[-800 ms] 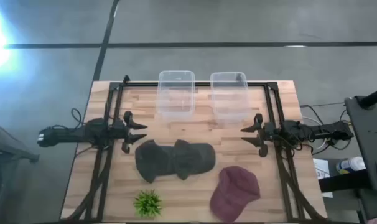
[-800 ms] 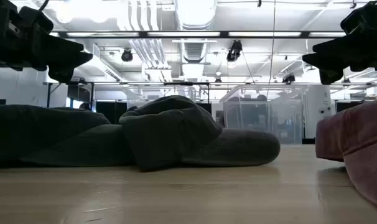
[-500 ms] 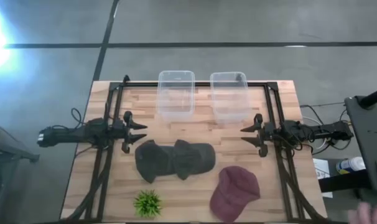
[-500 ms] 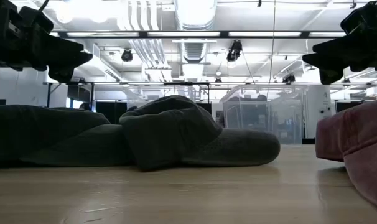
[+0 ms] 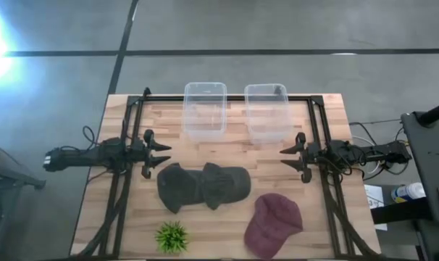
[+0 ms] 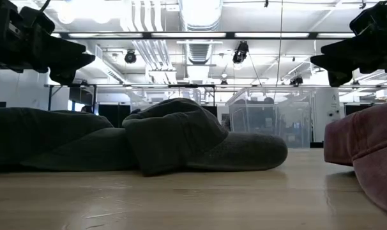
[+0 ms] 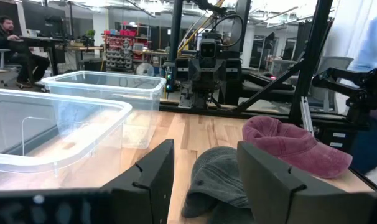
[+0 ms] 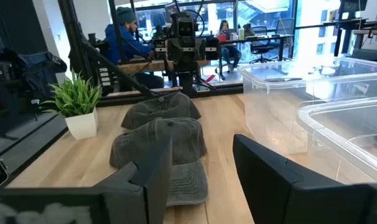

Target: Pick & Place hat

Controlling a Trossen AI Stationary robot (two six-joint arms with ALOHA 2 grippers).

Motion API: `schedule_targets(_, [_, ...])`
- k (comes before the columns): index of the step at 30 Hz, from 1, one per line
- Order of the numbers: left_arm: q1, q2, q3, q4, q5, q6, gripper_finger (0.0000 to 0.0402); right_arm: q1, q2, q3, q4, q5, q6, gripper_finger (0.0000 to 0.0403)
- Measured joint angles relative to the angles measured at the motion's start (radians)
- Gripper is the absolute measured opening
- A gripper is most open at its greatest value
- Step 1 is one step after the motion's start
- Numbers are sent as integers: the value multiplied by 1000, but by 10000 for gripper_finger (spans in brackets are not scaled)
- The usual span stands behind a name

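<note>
Between the spread-jawed left gripper (image 5: pixel 159 154) and right gripper (image 5: pixel 290 156), bare wood beside two grey hats (image 5: pixel 203 186).

I am wearing dark, near-black casings on both arms, slim and jointed, each one narrowing toward its wrist. My left gripper (image 5: pixel 160 156) is showing two short black fingers branching from a blocky head; my right gripper (image 5: pixel 290 157) is looking the same, mirrored. Thin black cables are looping beside my left arm (image 5: pixel 89 156) and trailing along my right arm (image 5: pixel 364 152). Seen close, my left fingers (image 7: pixel 152 174) are showing as flat, matte, angular plates with bevelled edges, and my right fingers (image 8: pixel 272 174) are showing the same dull charcoal finish.
</note>
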Motion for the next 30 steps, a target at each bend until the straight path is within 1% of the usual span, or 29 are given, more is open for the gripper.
schedule_targets(13, [0,0,0,0,0,0,169,0,0,0,0,0,0,166])
schedule_targets(15, [0,0,0,0,0,0,169,0,0,0,6,11,22,166])
schedule_targets(16, [0,0,0,0,0,0,169,0,0,0,9,13,78,166])
schedule_targets(17, [0,0,0,0,0,0,169,0,-1,0,8,10,170,166])
schedule_targets(20, [0,0,0,0,0,0,169,0,-2,0,12,-37,559,166])
schedule_targets(22, [0,0,0,0,0,0,169,0,-1,0,8,-35,801,166])
schedule_targets(23, [0,0,0,0,0,0,169,0,-1,0,10,-18,892,166])
schedule_targets(26, [0,0,0,0,0,0,169,-1,-3,0,17,86,1066,166])
schedule_targets(27, [0,0,0,0,0,0,169,0,-2,0,18,101,1108,166])
schedule_targets(30, [0,0,0,0,0,0,169,0,-1,0,18,142,1173,166])
